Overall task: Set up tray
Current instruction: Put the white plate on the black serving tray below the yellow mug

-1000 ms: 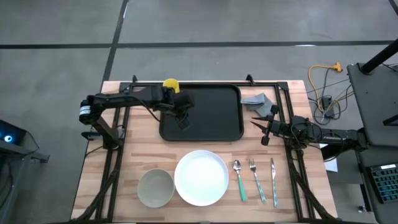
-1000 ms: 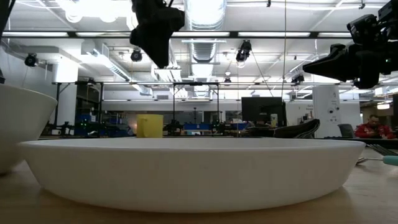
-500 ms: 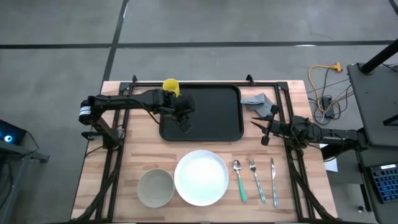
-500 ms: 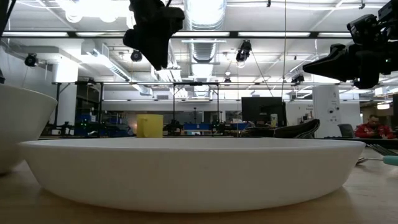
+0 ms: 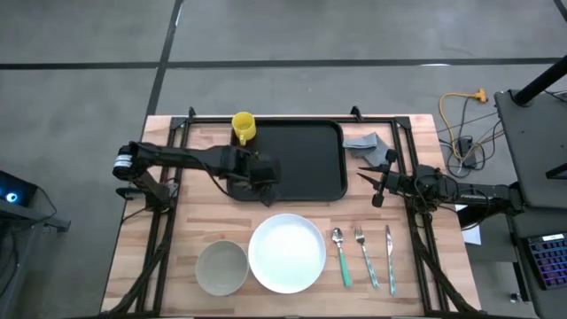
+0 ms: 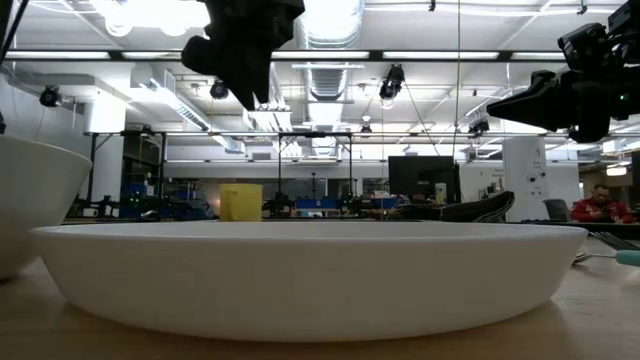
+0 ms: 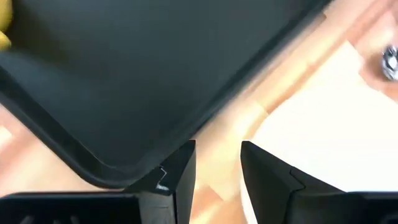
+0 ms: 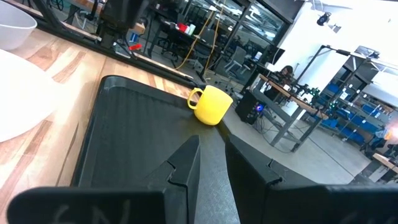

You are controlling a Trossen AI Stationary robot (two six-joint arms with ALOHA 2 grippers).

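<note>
My left gripper [image 5: 266, 178] hovers over the flat black rectangular tray's [image 5: 306, 159] front-left corner, fingers [image 7: 183, 177] slightly apart, apparently not touching it.

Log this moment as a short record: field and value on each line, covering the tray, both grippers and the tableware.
tray: large flat black rectangular tray, holding a mug, at the table's far middle
left gripper: open, above the tray's near edge by the plate
right gripper: waiting beside the tray's right edge
mug: yellow mug in the tray's far left corner
near row: pale bowl, white round plate, green-handled spoon, fork, knife
</note>
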